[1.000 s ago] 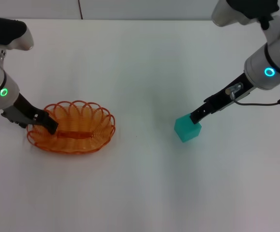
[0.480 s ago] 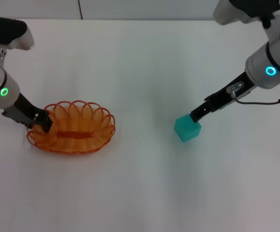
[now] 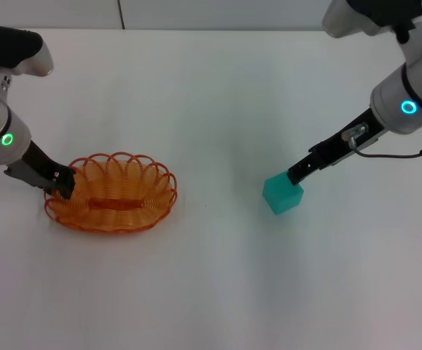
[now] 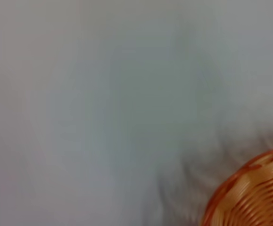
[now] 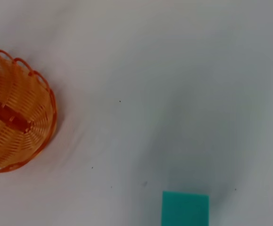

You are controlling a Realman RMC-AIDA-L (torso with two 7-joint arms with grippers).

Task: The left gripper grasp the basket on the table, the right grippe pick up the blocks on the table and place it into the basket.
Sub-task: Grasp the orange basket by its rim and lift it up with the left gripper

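Observation:
The orange wire basket (image 3: 112, 192) sits on the white table (image 3: 211, 95) at the left; it also shows in the left wrist view (image 4: 254, 193) and the right wrist view (image 5: 13, 113). My left gripper (image 3: 61, 182), on the arm with the green ring, is closing on the basket's left rim. The teal-green block (image 3: 282, 194) rests on the table at the right, also seen in the right wrist view (image 5: 185, 208). My right gripper (image 3: 296, 175), on the arm with the cyan ring, has its tip in the air above the block.
A wide stretch of bare white table lies between the basket and the block. A thin dark cable (image 3: 393, 154) hangs from the right arm. The table's far edge (image 3: 196, 29) meets a light grey wall at the back.
The left gripper's jaw drew back from inside the basket to its left rim, and the basket shifted slightly right. The right arm and block have stayed still.

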